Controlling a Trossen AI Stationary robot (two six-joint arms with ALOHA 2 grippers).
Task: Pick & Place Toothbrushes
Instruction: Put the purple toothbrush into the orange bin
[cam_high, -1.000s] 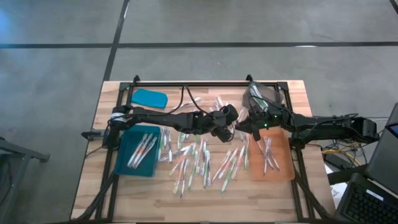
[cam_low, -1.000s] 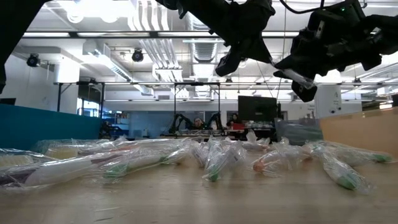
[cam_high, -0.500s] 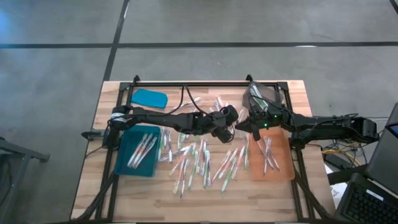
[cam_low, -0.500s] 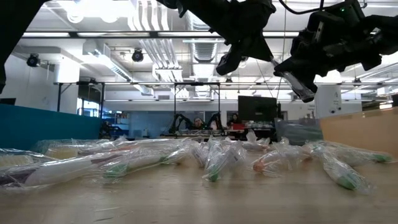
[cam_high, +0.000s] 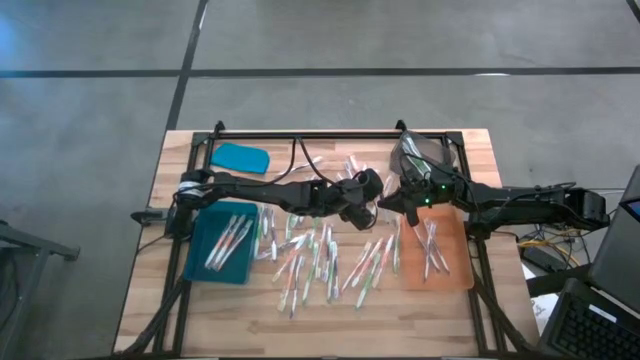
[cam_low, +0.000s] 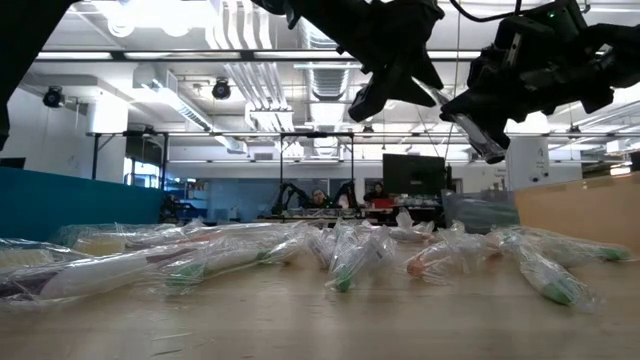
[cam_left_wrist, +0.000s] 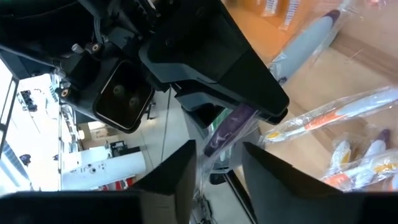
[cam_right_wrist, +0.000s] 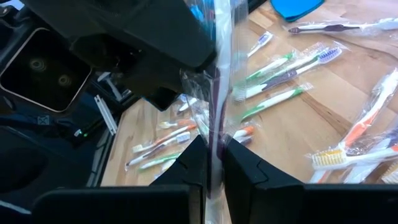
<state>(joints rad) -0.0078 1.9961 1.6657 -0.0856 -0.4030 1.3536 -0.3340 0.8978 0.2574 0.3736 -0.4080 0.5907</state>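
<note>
Above the table's middle, my two grippers meet tip to tip. My right gripper (cam_right_wrist: 214, 163) is shut on a purple toothbrush (cam_right_wrist: 216, 118) in a clear wrapper. My left gripper (cam_left_wrist: 217, 177) is open, one finger on either side of the same toothbrush (cam_left_wrist: 227, 124); I cannot tell whether the wrapper touches them. In the high view the left gripper (cam_high: 371, 203) faces the right gripper (cam_high: 388, 206). Several wrapped toothbrushes (cam_high: 320, 255) lie loose on the wood below. My right gripper pinches the wrapped purple toothbrush between its two fingers (cam_right_wrist: 239, 163), on the purple handle (cam_right_wrist: 216, 140). It comes from the table's right side, nearly level, and the toothbrush runs on forward past the fingertips. The toothbrush is clear of the table.
A teal tray (cam_high: 205, 262) at the left holds a few toothbrushes. An orange tray (cam_high: 452, 275) at the right holds several more. A blue lid (cam_high: 240, 158) and a clear bag (cam_high: 420, 155) lie at the far edge, with black cables between them.
My left gripper has opened around the purple toothbrush and let it go. The toothbrush stays in my right gripper, clear of the table. Neither arm has shifted.
</note>
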